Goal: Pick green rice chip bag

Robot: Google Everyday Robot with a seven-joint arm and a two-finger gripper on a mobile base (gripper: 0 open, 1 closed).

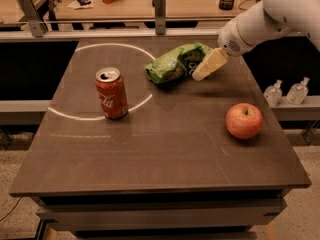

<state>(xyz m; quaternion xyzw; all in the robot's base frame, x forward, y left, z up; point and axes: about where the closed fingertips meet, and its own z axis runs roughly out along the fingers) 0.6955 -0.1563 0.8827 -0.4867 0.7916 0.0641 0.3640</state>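
The green rice chip bag point(172, 63) lies crumpled on the dark table point(160, 154), toward the back, right of the white circle mark. My gripper point(199, 74) comes in from the upper right on a white arm. Its cream-coloured fingers point(210, 64) point down and left, and their tips reach the bag's right end. Part of that end is hidden behind the fingers.
A red soda can point(111, 93) stands upright at left of centre. A red apple point(244, 120) sits at the right. Two small clear bottles point(287, 91) stand on a ledge beyond the table's right edge. A counter with clutter runs behind the table.
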